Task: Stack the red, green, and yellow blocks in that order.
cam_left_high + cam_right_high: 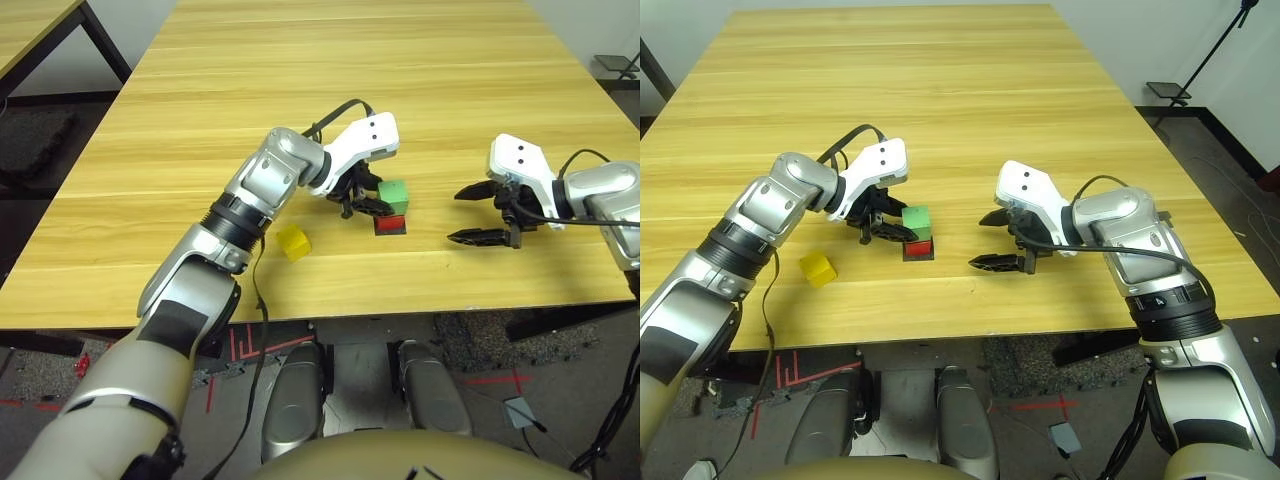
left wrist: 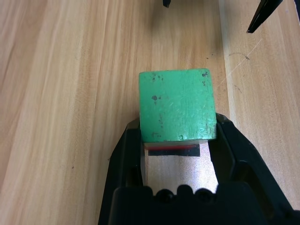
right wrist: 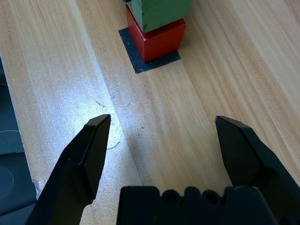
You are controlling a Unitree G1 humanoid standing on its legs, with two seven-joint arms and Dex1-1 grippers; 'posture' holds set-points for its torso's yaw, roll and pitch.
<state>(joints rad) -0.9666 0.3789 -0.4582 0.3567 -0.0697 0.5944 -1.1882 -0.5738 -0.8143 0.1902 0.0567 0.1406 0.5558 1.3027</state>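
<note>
Left wrist view: left gripper (image 2: 178,140) clamps the light, rigid green block (image 2: 177,104) by 2 side faces atop the red block (image 3: 159,37); right gripper (image 3: 164,136) gapes empty.

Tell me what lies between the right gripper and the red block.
Nothing: in the right wrist view, bare table runs from the right gripper to the red block on its black patch.

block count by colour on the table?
Red matte cube: 1
Green matte cube: 1
Yellow matte cube: 1
Total: 3
</note>
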